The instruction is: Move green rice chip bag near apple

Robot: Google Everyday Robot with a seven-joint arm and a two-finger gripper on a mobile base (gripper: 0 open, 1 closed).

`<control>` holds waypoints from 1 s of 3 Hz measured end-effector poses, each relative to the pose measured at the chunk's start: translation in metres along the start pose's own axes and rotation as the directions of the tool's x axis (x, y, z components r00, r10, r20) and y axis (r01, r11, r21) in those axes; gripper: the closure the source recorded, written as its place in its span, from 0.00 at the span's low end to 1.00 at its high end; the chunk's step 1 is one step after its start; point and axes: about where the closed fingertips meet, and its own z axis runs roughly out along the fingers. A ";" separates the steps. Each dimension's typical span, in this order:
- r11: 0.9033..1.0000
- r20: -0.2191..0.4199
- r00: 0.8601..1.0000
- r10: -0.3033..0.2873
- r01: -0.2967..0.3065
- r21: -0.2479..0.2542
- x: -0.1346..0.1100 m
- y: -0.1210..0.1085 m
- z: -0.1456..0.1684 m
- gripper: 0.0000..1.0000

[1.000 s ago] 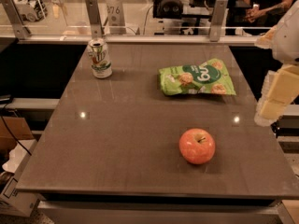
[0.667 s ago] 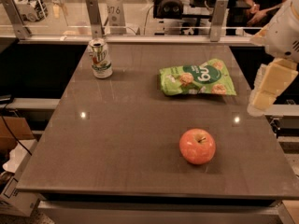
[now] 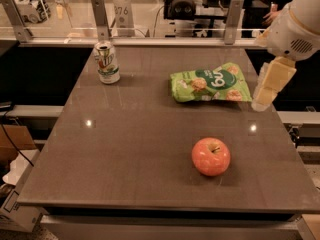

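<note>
The green rice chip bag [image 3: 210, 83] lies flat on the far right part of the dark table [image 3: 130, 154]. The orange-red apple [image 3: 211, 156] sits nearer the front, below the bag and well apart from it. My gripper [image 3: 264, 98] hangs from the white arm at the right edge, just right of the bag's right end and a little above the table. It holds nothing.
A green-and-white soda can [image 3: 107, 62] stands at the table's far left. A metal rail with posts [image 3: 233, 20] runs behind the table. Cardboard boxes [image 3: 15, 149] sit on the floor at left.
The arm and gripper have moved left and slightly down, from off the table's right edge toward the right end of the bag. Bag, apple and can have not moved.
</note>
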 end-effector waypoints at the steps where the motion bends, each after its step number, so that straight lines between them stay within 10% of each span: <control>1: 1.000 0.014 1.000 -0.014 0.015 -0.020 -0.003 -0.019 0.023 0.00; 3: 0.999 0.056 0.998 -0.033 0.035 -0.036 -0.019 -0.046 0.073 0.00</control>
